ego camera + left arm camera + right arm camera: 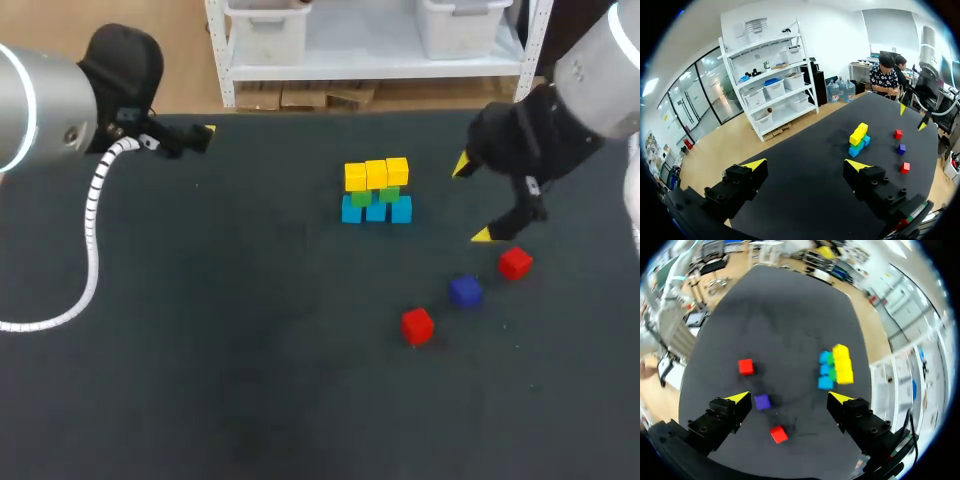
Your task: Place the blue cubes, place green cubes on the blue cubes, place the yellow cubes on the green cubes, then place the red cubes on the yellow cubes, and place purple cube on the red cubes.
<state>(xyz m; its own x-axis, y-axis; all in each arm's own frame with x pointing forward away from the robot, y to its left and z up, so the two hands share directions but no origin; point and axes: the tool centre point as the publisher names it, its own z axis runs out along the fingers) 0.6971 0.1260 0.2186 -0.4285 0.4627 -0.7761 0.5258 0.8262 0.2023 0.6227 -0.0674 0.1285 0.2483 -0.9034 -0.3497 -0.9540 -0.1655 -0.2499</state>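
A stack stands mid-table: a row of blue cubes (375, 211) at the bottom, green cubes (363, 198) on them, and yellow cubes (376, 173) on top. To its right lie one red cube (515, 262), a purple cube (465, 290) and a second red cube (417, 325), all loose. My right gripper (472, 200) hangs open and empty between the stack and the nearer red cube. From the right wrist, the purple cube (762, 401) and a red cube (778, 434) lie under the gripper (789, 397). My left gripper (805, 164) is open and empty at the far left, well away from the stack (858, 140).
The dark table (220, 330) is bare across its left half and front. The table's back edge runs just behind the left gripper (200, 135). A white cable hangs from the left arm over the table's left side.
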